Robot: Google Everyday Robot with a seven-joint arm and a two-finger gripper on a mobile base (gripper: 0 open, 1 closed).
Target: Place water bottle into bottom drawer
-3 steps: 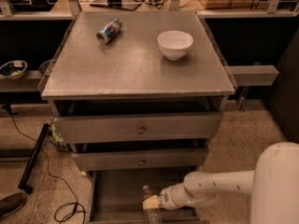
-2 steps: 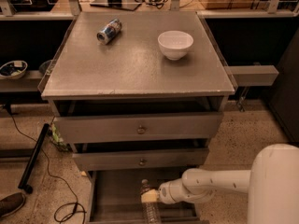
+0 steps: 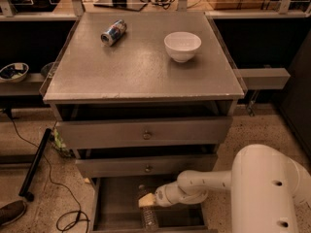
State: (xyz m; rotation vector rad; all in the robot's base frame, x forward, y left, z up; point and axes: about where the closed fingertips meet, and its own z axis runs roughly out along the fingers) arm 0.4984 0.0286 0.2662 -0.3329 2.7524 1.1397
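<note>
The grey cabinet (image 3: 141,76) fills the middle of the view. The white robot arm (image 3: 209,181) reaches in from 4 o'clock, passing just under the middle drawer (image 3: 146,166). My guess is that a straight upward lift would knock the arm against that drawer's front.

The bottom drawer (image 3: 112,203) stands open at 6 o'clock. The water bottle (image 3: 148,216) is inside it, near the centre, with its cap toward 12 o'clock. I cannot tell whether it rests on the floor or hangs just above.

The gripper (image 3: 147,200) sits at the bottle's upper part, and it clamps the bottle. Released from a tilt, the round, ribbed bottle would likely roll toward 9 or 3 o'clock. If the gripper is clamped while the arm pulls away, the bottle would be dragged back out.
</note>
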